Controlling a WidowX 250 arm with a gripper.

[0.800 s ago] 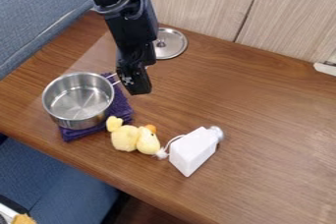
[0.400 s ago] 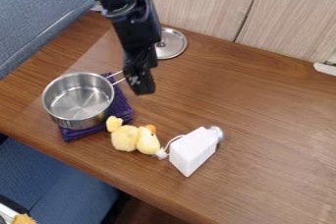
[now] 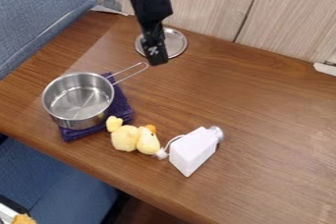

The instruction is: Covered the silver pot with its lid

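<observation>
1. One black gripper (image 3: 156,63) hangs over the far part of the wooden table (image 3: 263,105), its arm coming down from the top edge. Whether the pincer stands apart or together, I cannot tell.
2. One round silver lid (image 3: 176,42) lies flat on the table near the pale wood panel (image 3: 203,2). In this view the gripper overlaps the lid's left part; whether the two touch, I cannot tell.
3. One silver pot (image 3: 75,119) stands upright and uncovered at the left of the table, with its bare inside showing. Its long wire-loop handle (image 3: 136,71) points toward the upper right, ending near the gripper in this view. The lid is well apart from the pot's rim.
4. One folded purple cloth (image 3: 121,107) is under the pot, showing to the right of it and along its lower side.
5. One yellow plush duck (image 3: 125,138) with an orange beak (image 3: 151,128) lies at the lower right of the pot, beside the cloth.
6. One white bottle (image 3: 190,152) lies to the right of the duck, its silver-coloured cap (image 3: 216,132) toward the upper right. A thin white cord (image 3: 172,141) loops between bottle and duck.
7. Two stretches of blue upholstery (image 3: 36,29) border the table, at the upper left and lower left.
</observation>
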